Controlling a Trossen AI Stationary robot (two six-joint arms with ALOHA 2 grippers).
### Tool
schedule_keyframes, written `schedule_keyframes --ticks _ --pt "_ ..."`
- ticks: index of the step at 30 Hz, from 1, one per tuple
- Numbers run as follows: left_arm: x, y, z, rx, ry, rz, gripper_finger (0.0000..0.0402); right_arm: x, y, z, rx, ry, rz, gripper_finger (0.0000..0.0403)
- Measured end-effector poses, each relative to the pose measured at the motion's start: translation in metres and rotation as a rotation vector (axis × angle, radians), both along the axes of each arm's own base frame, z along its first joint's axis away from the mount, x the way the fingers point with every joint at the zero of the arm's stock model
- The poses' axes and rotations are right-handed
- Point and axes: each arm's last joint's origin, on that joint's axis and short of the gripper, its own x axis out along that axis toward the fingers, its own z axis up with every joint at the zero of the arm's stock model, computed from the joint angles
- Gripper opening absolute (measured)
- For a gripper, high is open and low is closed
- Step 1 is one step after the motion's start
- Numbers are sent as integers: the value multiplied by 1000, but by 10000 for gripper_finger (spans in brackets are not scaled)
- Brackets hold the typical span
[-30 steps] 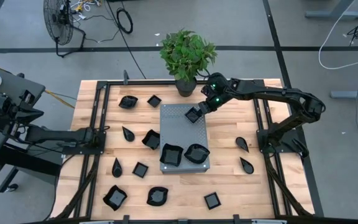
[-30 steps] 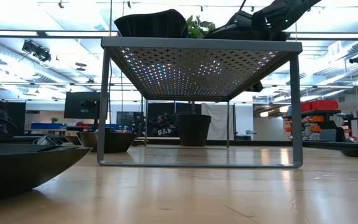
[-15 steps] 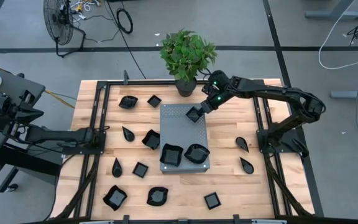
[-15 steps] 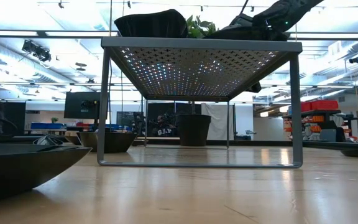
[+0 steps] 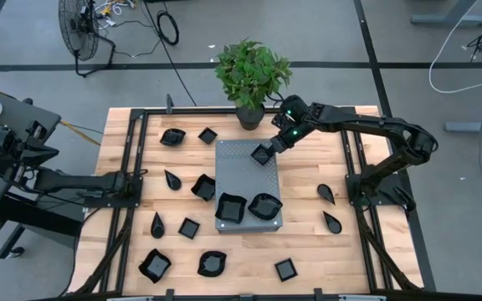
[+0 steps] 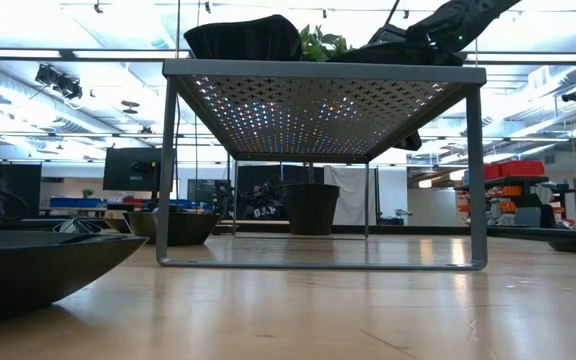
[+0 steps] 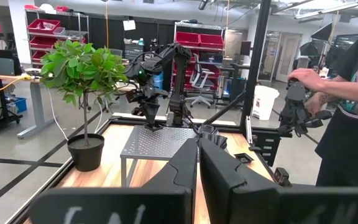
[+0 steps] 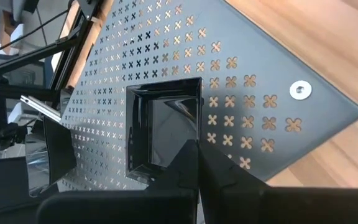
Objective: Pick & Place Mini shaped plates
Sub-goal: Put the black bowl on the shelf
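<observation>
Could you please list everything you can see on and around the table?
loose plates: eleven, black, scattered on the table around the stand
side-by-side plates: two, black, on the stand's top, at the end away from the plant
held plate: one, black, square, at the stand's corner nearest the plant
stand: one, grey, perforated, table centre
plant: one, green in a dark pot, table's far edge
table: one, light wood
fan: one, black, on the floor beyond the table
person: one, dark shirt, beside the table
left tool: shut, empty, at the table's left edge
right tool: shut on the held plate
</observation>
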Motion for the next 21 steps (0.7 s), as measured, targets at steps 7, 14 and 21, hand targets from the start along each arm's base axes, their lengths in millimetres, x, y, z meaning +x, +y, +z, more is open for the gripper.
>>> schedule_keyframes --ticks 7,14,21 --pt "0 0 0 0 0 0 23 -2 1 -2 -5 33 -2 0" --pt "0 0 0 0 0 0 23 -2 1 -2 -13 40 -6 2" --pt "0 0 0 1 0 0 23 -2 1 -2 -18 38 -1 12"
